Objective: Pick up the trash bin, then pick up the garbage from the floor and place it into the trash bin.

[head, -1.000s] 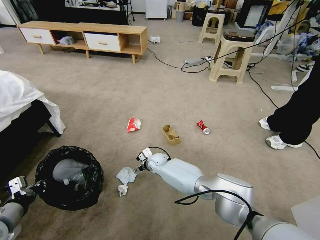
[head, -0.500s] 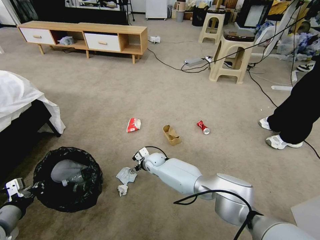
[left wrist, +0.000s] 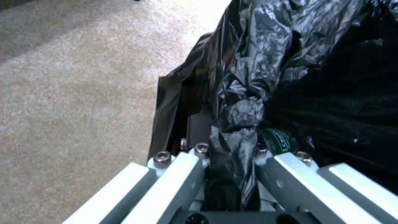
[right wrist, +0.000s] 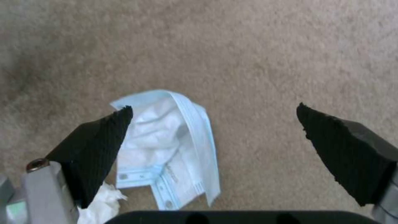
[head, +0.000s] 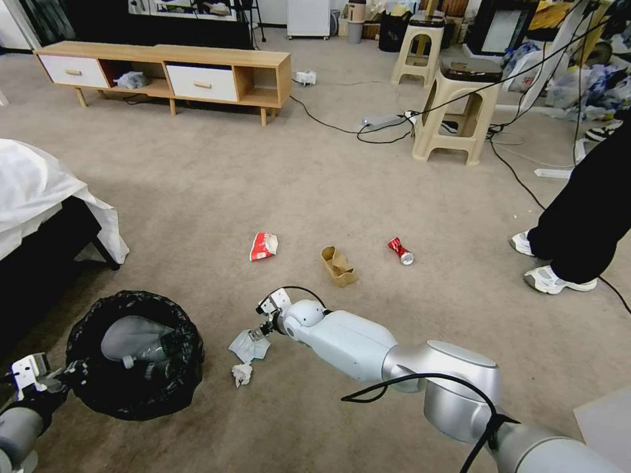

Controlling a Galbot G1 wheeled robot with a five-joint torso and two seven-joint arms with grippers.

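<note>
I hold the bin (head: 135, 355) off to one side of the tissue (head: 248, 345), left gripper (left wrist: 230, 161) clamped on its bag rim to keep it open; right gripper (right wrist: 211, 137) hovers over the face mask, fingers (right wrist: 99, 146) spread wide, gripping nothing.

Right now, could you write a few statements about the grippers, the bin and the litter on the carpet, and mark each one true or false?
1. The left gripper is shut on the trash bin at its bag-lined rim. True.
2. The right gripper is shut on the red can. False: it is open above the pale blue-white face mask; the can lies apart on the carpet.
3. A green-labelled bottle is inside the bin. True.
4. The brown paper box is in the bin. False: it lies on the carpet between the snack wrapper and the can.
</note>
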